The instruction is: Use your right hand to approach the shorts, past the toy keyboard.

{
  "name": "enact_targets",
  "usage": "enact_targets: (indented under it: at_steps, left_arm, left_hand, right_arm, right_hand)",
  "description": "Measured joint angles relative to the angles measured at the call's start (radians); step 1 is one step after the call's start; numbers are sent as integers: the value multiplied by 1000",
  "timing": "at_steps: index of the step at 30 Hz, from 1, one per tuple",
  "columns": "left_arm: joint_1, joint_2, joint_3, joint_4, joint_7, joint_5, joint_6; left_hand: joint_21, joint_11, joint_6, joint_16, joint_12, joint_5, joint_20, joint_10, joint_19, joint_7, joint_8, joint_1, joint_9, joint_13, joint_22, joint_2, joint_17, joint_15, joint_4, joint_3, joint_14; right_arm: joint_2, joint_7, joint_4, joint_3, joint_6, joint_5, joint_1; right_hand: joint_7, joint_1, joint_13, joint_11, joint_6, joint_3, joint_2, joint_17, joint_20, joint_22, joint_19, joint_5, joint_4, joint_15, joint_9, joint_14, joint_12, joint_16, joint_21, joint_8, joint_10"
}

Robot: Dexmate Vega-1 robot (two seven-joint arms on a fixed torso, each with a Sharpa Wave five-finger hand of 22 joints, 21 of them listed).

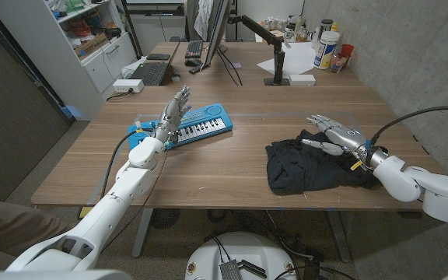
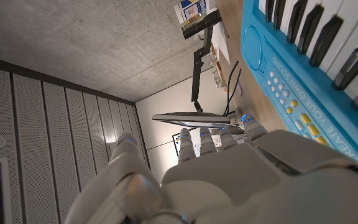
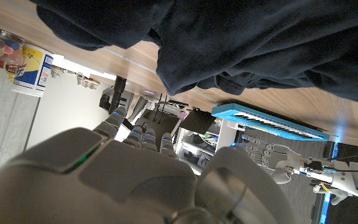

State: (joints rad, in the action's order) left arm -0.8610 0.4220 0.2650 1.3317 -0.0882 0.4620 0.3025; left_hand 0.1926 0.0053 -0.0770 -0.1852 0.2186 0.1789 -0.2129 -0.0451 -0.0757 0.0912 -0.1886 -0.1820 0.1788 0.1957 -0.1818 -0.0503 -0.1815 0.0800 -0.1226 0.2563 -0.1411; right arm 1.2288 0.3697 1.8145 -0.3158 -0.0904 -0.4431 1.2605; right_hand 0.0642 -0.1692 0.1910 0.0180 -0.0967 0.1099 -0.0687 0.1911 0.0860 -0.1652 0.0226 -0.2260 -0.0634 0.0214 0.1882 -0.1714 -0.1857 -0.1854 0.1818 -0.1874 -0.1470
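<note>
On the table's right side, the right hand (image 1: 331, 132), fingers apart and holding nothing, hovers at the dark shorts (image 1: 311, 166); it should lower slowly onto the bunched cloth, well apart from the toy keyboard (image 1: 197, 128).

Glossy white shells cover both arms; the left hand (image 1: 173, 117) and right hand (image 1: 331, 134) show silver-grey fingers, a black cable trailing each forearm, yellow tags at the right wrist.

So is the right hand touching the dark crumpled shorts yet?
Not yet. In the head view the right hand overlaps the dark crumpled shorts, but it is still above them.
</note>
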Motion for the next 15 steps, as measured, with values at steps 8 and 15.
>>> enact_targets:
  at_steps: [8, 15]
  left_arm:
    - [-1, 0, 1, 0, -1, 1, -3]
    - [-2, 0, 1, 0, -2, 2, -3]
  left_hand:
    - [0, 0, -4, 0, 0, 0, 0, 0, 0, 4, 0, 0, 0, 0, 0, 0, 0, 0, 0, 0, 0]
    - [0, 0, -4, 0, 0, 0, 0, 0, 0, 4, 0, 0, 0, 0, 0, 0, 0, 0, 0, 0, 0]
  right_arm:
    - [0, 0, -4, -11, 3, 0, -5]
    - [-2, 0, -6, -19, 12, -1, -8]
  right_hand:
    - [0, -5, 0, 5, 0, -4, -5, 0, 0, 0, 0, 4, 4, 0, 0, 0, 0, 0, 0, 0, -5]
    - [0, -5, 0, 5, 0, -2, -5, 0, 0, 0, 0, 4, 7, 0, 0, 0, 0, 0, 0, 0, -5]
